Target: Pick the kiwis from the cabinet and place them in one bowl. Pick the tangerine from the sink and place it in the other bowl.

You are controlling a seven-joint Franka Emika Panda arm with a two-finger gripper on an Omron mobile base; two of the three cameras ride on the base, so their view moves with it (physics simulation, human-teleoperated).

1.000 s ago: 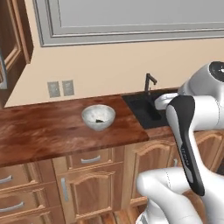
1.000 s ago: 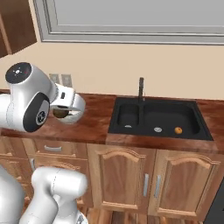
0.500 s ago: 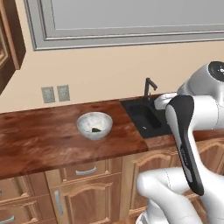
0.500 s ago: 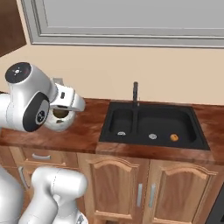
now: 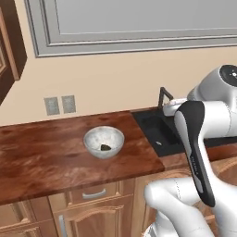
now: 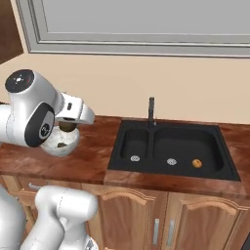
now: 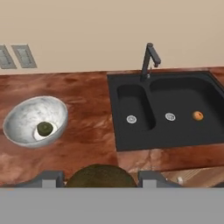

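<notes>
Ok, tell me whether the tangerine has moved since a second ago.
No. The tangerine lies just right of the right drain in the sink, as before; only the camera shifted.

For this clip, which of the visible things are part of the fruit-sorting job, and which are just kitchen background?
Part of the job:
- bowl on the counter
- kiwi in the bowl
- kiwi held in the gripper
- tangerine in the right basin
- sink

Background:
- faucet
- wall outlets
- window frame
- base cabinet doors
</notes>
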